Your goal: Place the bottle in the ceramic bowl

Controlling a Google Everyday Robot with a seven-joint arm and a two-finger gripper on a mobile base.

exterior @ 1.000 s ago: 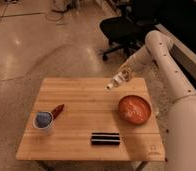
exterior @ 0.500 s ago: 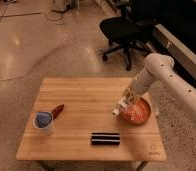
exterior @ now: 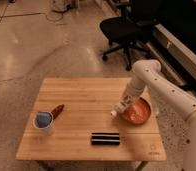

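Observation:
The ceramic bowl (exterior: 139, 112), shallow and orange-red, sits at the right side of the wooden table (exterior: 86, 100). My gripper (exterior: 124, 103) hangs from the white arm that comes in from the right, just over the bowl's left rim. It is shut on the bottle (exterior: 119, 108), a small whitish bottle that points down and to the left. The bottle's white cap end (exterior: 113, 114) is low over the table just left of the rim. I cannot tell whether it touches the wood.
A white cup with blue contents (exterior: 43, 121) stands at the table's left, with a red-brown object (exterior: 57, 111) beside it. A black rectangular bar (exterior: 105, 138) lies near the front edge. A black office chair (exterior: 126, 30) stands behind the table.
My arm has swung down and forward with the bottle, from high above the table's far right to low at the bowl's left rim.

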